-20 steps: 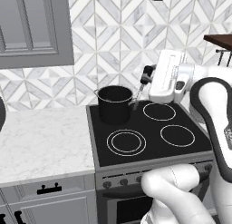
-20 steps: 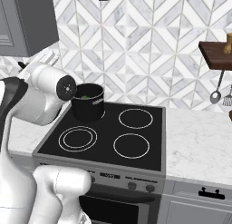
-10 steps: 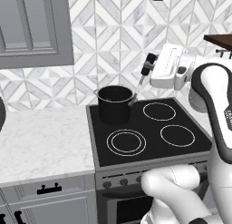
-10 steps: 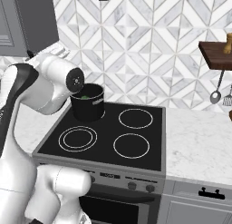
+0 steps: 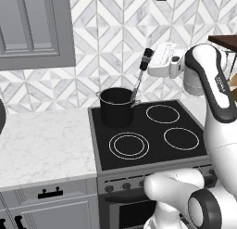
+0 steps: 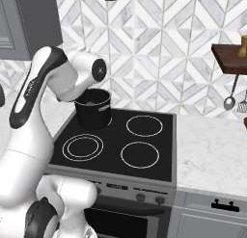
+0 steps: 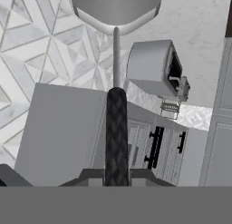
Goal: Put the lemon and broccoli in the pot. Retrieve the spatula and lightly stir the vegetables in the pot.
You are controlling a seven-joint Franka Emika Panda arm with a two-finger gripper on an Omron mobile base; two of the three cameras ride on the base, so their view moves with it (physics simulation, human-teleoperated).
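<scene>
- Patterned grey-and-white tiles back a black cooktop (image 5: 148,135) set into a marble countertop (image 5: 41,144), with the pot (image 5: 115,105) on the rear burner at centre left of the left base view.
- We see the claw (image 5: 147,56) closed on the black handle of the spatula (image 5: 139,82), upper centre of that view; in the hand view the handle (image 7: 116,132) runs up from between the fingertips to the slotted blade (image 7: 116,5) at the top edge.
- The spatula's long axis is steep — leaning down and left from the claw, its lower end dropping just behind the pot's right rim.
- A speck of green, probably the broccoli (image 6: 90,104), shows inside the pot in the right base view; we cannot make out the lemon.
- We judge the stirring step is at hand — the blade needs to travel along that slanted axis, down inside the rim.
</scene>
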